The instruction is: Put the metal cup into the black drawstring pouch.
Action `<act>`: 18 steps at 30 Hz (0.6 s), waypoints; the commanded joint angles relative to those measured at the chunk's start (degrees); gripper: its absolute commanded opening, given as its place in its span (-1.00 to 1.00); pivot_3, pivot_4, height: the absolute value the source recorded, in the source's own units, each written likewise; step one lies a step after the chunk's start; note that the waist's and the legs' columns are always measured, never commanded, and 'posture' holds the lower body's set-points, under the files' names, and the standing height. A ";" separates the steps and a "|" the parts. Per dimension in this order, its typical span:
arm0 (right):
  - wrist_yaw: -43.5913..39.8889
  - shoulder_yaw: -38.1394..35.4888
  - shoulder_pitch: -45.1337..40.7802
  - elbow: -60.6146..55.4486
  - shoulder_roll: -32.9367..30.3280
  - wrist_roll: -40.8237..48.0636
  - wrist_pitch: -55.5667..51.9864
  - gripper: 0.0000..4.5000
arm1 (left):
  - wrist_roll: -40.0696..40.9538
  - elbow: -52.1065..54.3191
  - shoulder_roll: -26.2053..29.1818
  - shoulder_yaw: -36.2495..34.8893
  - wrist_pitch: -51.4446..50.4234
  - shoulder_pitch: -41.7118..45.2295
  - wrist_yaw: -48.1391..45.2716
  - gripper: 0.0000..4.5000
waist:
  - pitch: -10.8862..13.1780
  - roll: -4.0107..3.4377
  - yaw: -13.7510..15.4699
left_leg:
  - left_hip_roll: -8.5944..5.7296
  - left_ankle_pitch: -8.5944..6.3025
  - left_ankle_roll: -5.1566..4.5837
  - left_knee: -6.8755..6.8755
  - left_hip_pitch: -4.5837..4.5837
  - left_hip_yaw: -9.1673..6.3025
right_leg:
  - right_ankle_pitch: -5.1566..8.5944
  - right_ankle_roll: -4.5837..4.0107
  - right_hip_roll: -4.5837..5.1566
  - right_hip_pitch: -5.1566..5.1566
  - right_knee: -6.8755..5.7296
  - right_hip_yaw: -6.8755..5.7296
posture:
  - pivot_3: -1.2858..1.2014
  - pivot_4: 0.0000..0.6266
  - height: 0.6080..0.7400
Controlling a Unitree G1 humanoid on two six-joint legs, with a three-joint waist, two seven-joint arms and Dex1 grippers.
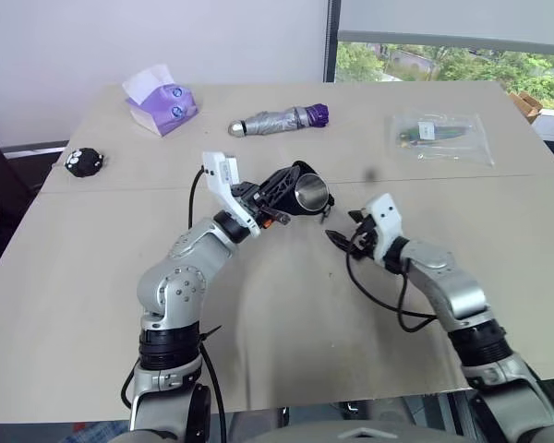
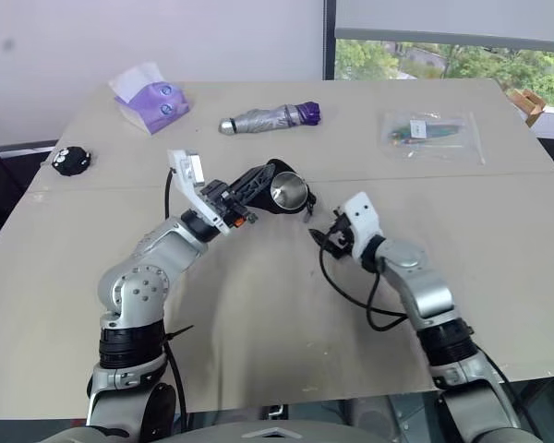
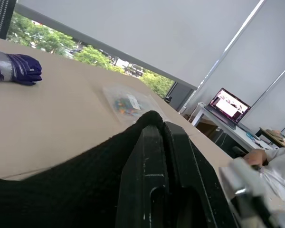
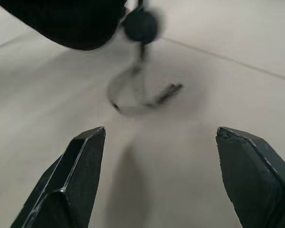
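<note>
My left gripper [image 1: 289,186] is shut on the black drawstring pouch [image 1: 279,187] and holds it up above the middle of the table. The metal cup [image 1: 311,193] sits in the pouch's mouth, its shiny open rim facing my right side. In the left wrist view the black fingers [image 3: 152,180] pinch the black fabric [image 3: 61,190]. My right gripper [image 1: 343,231] stands open and empty, low over the table just below and to the right of the pouch. In the right wrist view its fingers [image 4: 76,166] are wide apart, with the pouch's cord [image 4: 133,97] and toggle bead [image 4: 140,23] hanging ahead.
At the back of the table [image 1: 258,351] lie a purple tissue pack [image 1: 162,103], a folded silver umbrella [image 1: 277,120] and a clear plastic bag [image 1: 439,137]. A small round black toy [image 1: 85,161] sits at the left edge. A person's hand [image 3: 256,156] and a laptop [image 3: 230,104] show beyond the table.
</note>
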State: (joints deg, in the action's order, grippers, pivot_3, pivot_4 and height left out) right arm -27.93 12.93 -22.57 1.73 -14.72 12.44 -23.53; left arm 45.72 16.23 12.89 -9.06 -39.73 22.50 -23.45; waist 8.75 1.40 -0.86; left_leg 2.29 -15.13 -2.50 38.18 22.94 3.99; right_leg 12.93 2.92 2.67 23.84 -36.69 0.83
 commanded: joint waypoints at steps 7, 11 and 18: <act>11.12 -2.25 -10.03 20.23 9.11 -8.63 8.93 0.67 | 0.47 1.31 -0.31 -0.05 1.36 0.94 -0.12 -1.00 | 0.00 0.01 0.02 | -0.04 0.01 0.02 0.06 0.00 0.07 | -0.01 0.00 0.09 -0.03 0.04 0.05 | 0.03 -0.52 1.00; 12.10 -4.94 -10.38 20.60 9.48 -8.13 10.91 0.12 | 0.51 1.84 -0.21 -0.46 1.47 0.31 0.21 -1.00 | 0.00 0.01 0.12 | -0.03 0.05 0.08 0.06 0.00 0.03 | -0.01 0.00 0.13 -0.05 0.01 0.00 | 0.03 -0.52 1.00; 12.50 -8.11 -8.40 13.64 8.83 -7.34 10.62 -0.97 | 0.23 2.00 -0.50 -0.16 1.74 -0.26 0.42 -1.00 | 0.00 0.00 0.02 | -0.02 0.02 0.04 0.03 0.01 0.03 | -0.01 0.00 0.14 -0.04 0.01 0.00 | 0.03 -0.52 1.00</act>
State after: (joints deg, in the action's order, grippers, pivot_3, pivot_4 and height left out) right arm -15.73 5.99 -30.78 19.93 -5.40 4.65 -13.34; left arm 45.52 16.22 12.73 -9.07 -39.27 22.14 -23.22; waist 8.74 1.40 -0.84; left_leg 2.28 -15.10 -2.46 38.21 22.94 4.02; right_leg 12.92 2.92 2.81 23.81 -36.68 0.83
